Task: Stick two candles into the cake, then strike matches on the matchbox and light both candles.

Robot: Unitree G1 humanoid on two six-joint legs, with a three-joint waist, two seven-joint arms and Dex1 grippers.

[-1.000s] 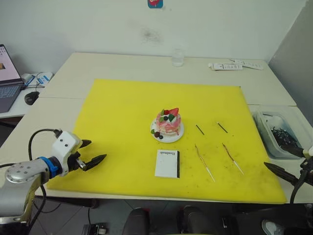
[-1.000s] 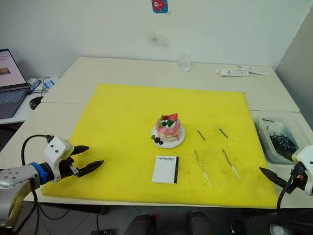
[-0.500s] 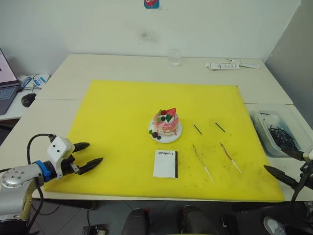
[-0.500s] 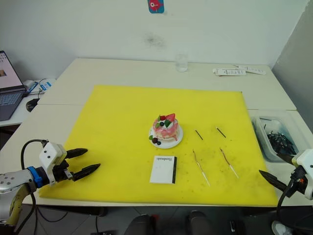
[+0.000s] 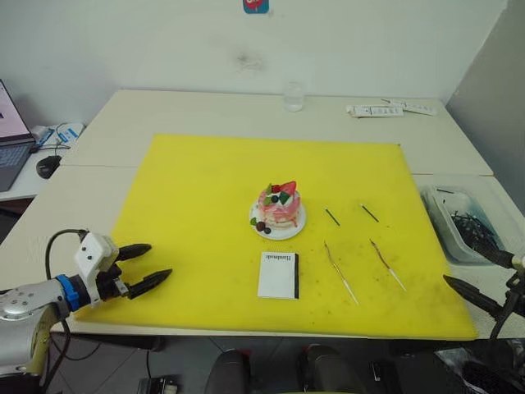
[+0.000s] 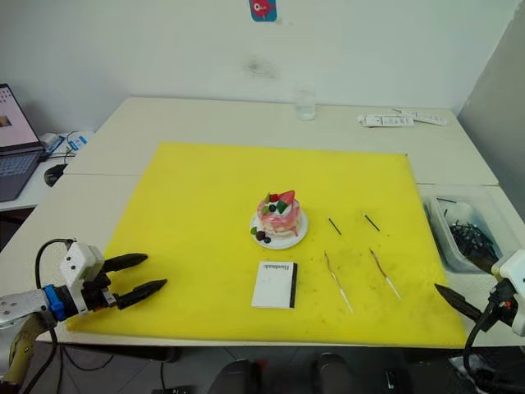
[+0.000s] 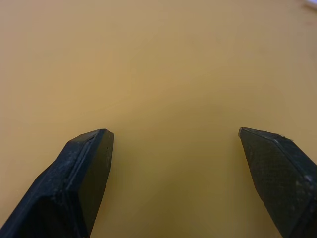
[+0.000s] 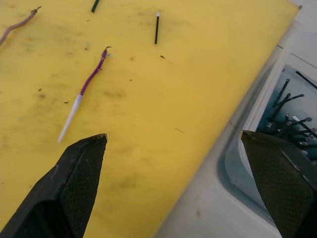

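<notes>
Both grippers stand empty with fingers spread wide: the left gripper hangs over the near left corner of the yellow mat, and the right gripper sits off the mat's near right edge, just beside the grey bin. The cake rests on its white plate near the mat's centre, bare of candles. The matchbox lies flat just in front of it. The two candles lie flat on the mat to the right of the matchbox, side by side and apart, with the two matches beyond them, to the right of the cake. No step of the task appears begun. The chief risk, in my judgement, lies in the pick-up: the candles are wire-thin and flush against the mat, so blunt fingertips may slide over one or bend it, or nudge the neighbouring candle out of line. Compared with one second earlier, the left gripper has drawn back slightly toward the mat's near corner; the items on the mat lie in the same arrangement, and the right gripper is about where it was.
</notes>
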